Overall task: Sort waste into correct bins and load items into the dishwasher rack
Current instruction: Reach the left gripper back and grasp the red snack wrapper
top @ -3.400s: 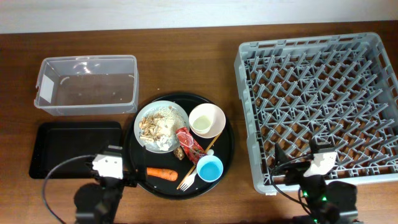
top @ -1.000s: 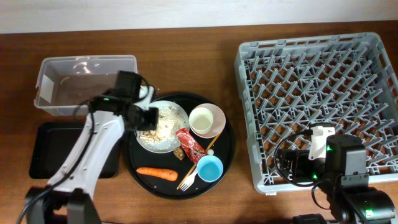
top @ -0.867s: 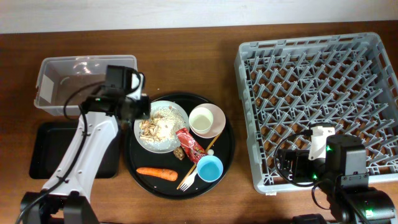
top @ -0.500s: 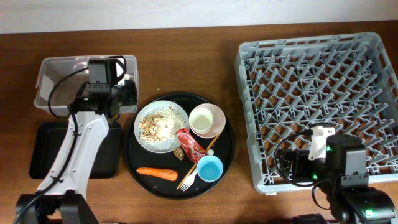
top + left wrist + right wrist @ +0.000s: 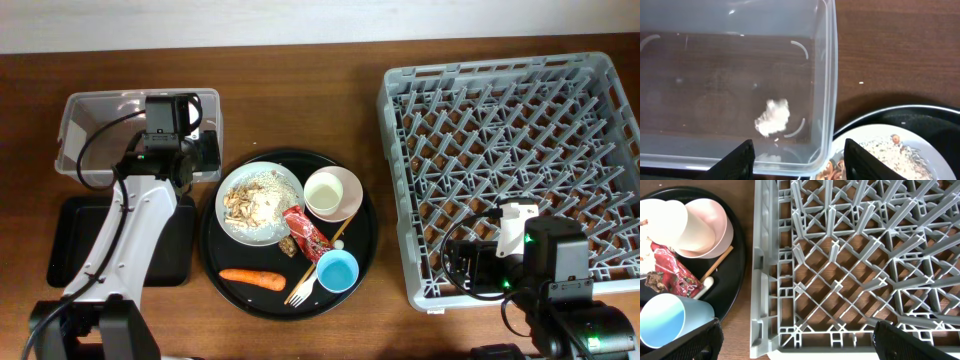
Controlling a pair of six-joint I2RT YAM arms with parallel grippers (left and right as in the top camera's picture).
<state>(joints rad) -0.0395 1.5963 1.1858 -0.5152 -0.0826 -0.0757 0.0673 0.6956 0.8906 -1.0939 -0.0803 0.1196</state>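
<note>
My left gripper hangs open over the right end of the clear tub; its jaws stand apart with nothing between them. A white crumpled tissue lies on the tub's floor, free of the fingers. The white plate with rice and scraps, the red wrapper, the brown lump and the carrot lie on the round black tray. My right gripper is open and empty above the front left corner of the grey rack.
A white cup sits in the pink bowl. The blue cup, white fork and chopstick are on the round tray too. The shallow black tray lies in front of the tub.
My left arm swung from the plate to the clear tub and its gripper opened, letting the tissue drop into the tub. The right arm has turned its gripper and is now still.
</note>
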